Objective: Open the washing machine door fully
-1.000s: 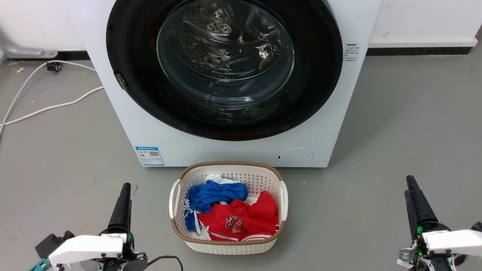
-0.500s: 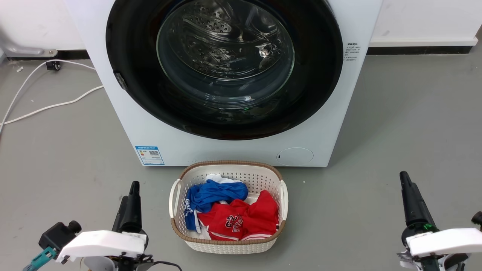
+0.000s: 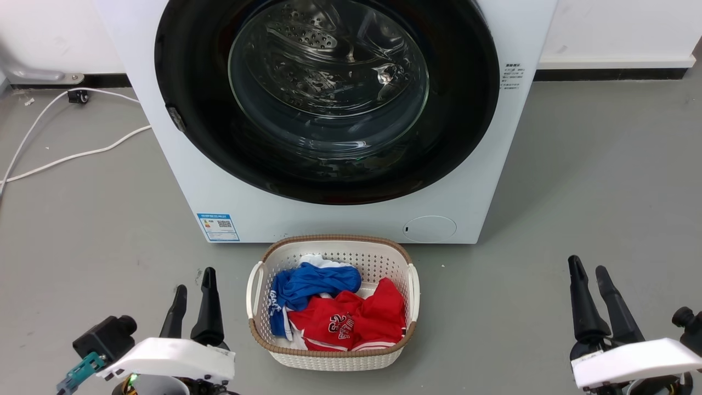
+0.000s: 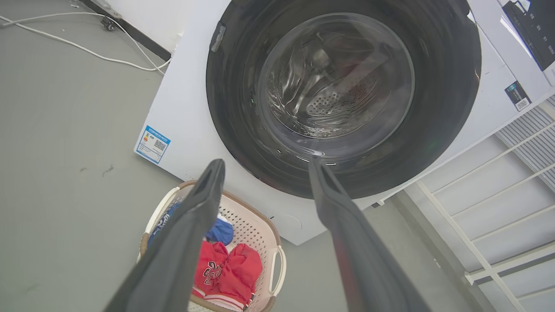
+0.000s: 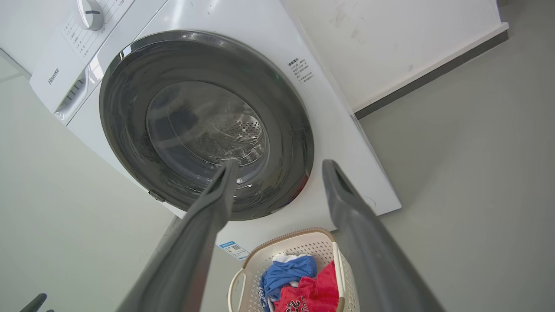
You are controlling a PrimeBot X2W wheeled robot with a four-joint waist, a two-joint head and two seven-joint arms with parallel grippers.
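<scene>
Moved since earlier: left claw (image 3: 194,280) and right claw (image 3: 587,264), turned, fingers still parted; each drawn a little inward across the head view.
Claw state: both spread, holding nothing, raised well above the floor (image 3: 576,181), well apart from the machine.
Door: washing machine door (image 3: 327,101) shut flush in the front of the white washing machine (image 3: 307,216), glass bowl facing out, untouched.
Step in hand: likely readying and approach, before any contact.
Next move: probably a reach to the small grey catch (image 3: 175,118) on the door's left rim, fingers hooked behind the edge, then a pull outward in an arc; hinge not seen, so swing side only a guess.
In the way: laundry basket (image 3: 337,240) with red and blue clothes (image 3: 351,321), just in front of the machine below the door's lower edge; possible snag for a low arm or the swinging door.
Elsewhere: white cable (image 3: 71,158) on the floor at left, well apart from the catch.
</scene>
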